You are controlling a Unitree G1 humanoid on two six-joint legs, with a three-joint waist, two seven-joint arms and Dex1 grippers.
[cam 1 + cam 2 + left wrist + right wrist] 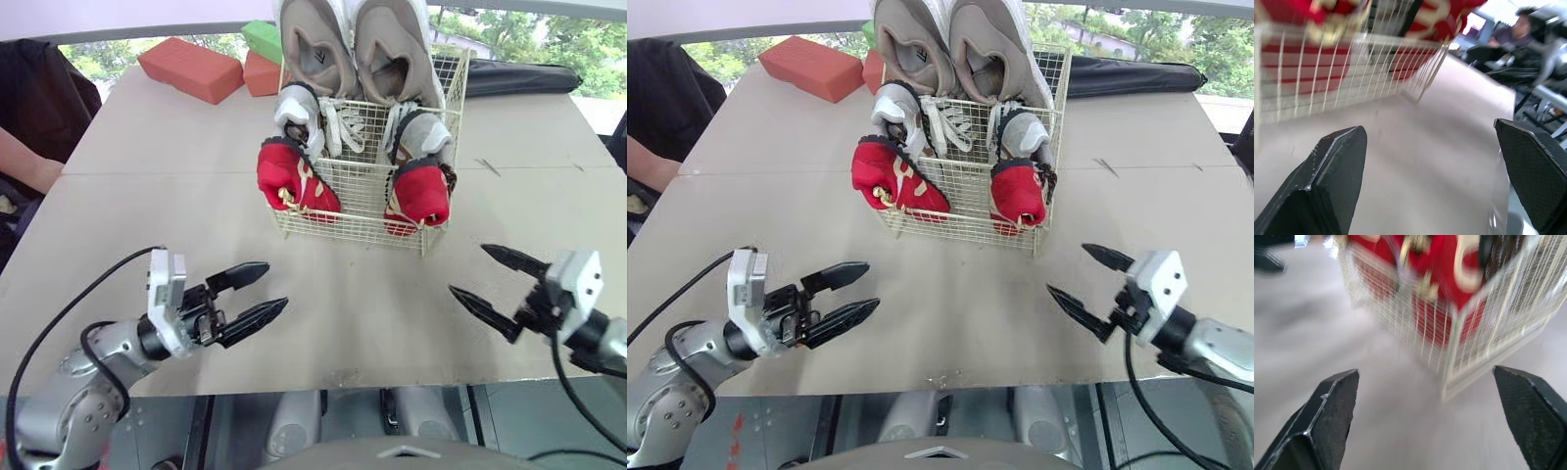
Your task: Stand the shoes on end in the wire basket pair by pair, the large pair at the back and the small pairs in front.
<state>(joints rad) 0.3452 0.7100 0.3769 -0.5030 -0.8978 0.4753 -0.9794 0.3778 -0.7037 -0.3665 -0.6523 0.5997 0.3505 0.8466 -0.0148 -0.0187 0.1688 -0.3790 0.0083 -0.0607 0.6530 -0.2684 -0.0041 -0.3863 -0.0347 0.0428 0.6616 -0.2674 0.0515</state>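
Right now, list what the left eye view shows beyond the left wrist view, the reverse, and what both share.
Left eye view adds: the large beige shoe pair at the back of the cream wire basket, the small grey-and-white pair, the orange-red block, the open right gripper. Left wrist view adds: a person beyond the pale table. Both: the basket, the small red pair at its front, the open left gripper.

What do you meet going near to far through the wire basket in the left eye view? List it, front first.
Front wall of the wire basket → red shoes → grey-and-white shoes → large tan shoes at the back.
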